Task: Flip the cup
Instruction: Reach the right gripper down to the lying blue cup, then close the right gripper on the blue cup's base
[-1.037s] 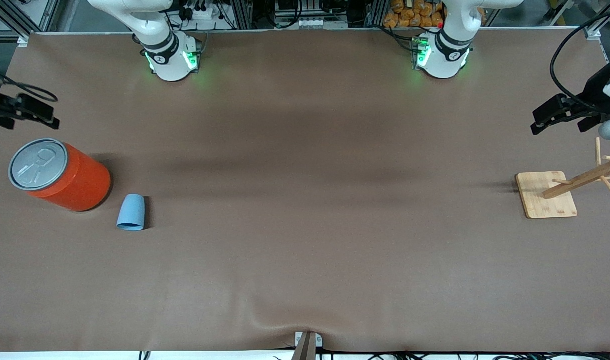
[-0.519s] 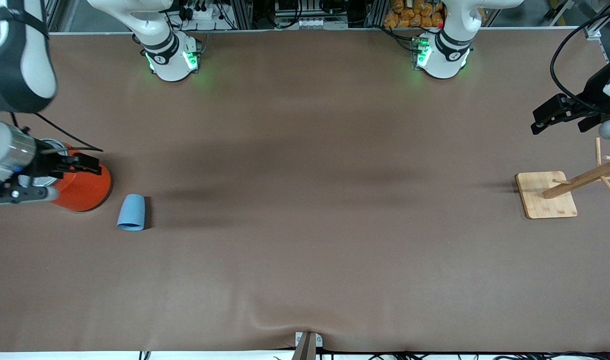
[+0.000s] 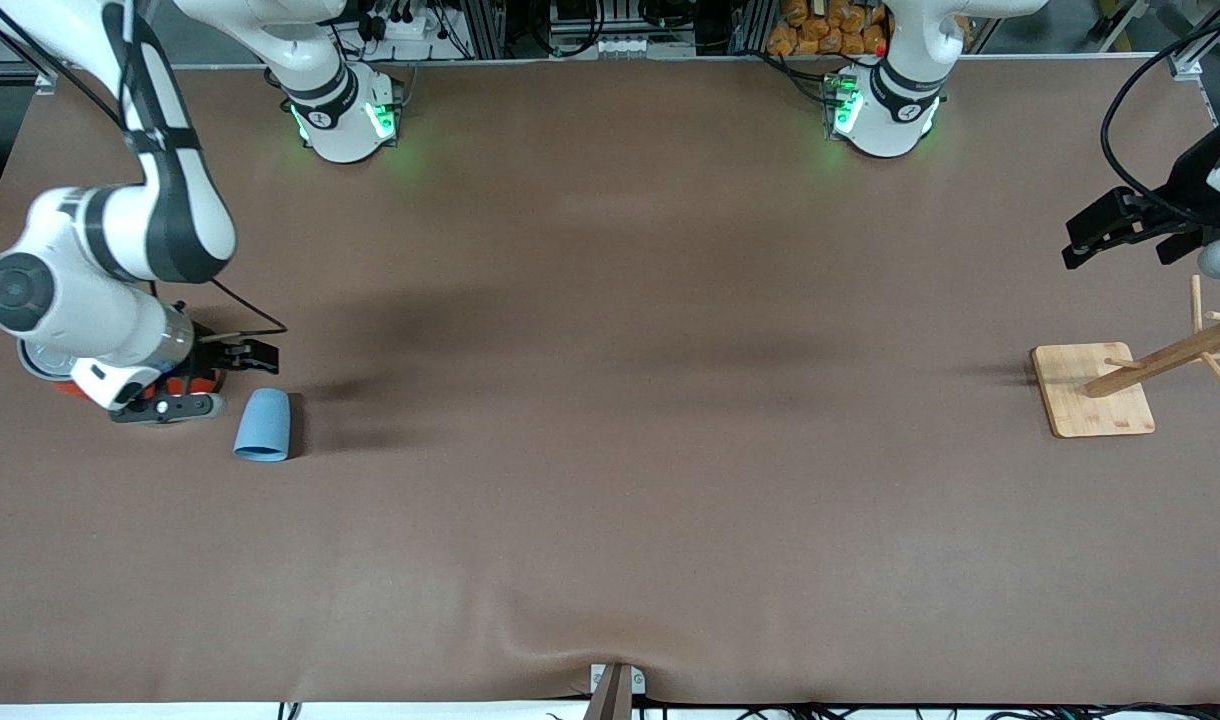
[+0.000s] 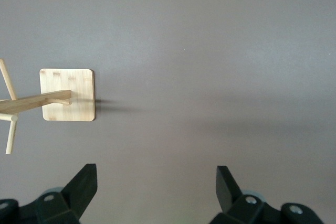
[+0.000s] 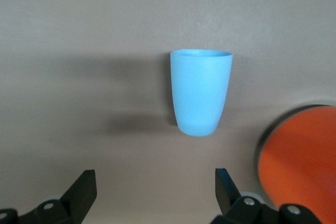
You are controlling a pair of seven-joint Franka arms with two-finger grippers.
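Likely light, stiff, a bit slick: cup (image 3: pixel 262 425) lying on its side near the worktop's edge at the right arm's end, beside orange can (image 5: pixel 299 163). Best pinched across mid-wall. Right gripper (image 5: pixel 152 190) fingers apart just beside it; left gripper (image 4: pixel 156 186) parked, fingers apart.

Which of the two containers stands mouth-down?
Neither; the small light-blue cup lies on its side; the orange can beside it stands upright, mostly hidden under the right arm.

Light-blue cup (image 5: pixel 200 92) lies on its side on brown counter (image 5: pixel 79 24), casting shadow. Orange can (image 5: pixel 300 161) sits just beside it, apart. Right gripper (image 5: pixel 155 187) hovers above, fingers (image 5: pixel 84 187) spread wide, empty.
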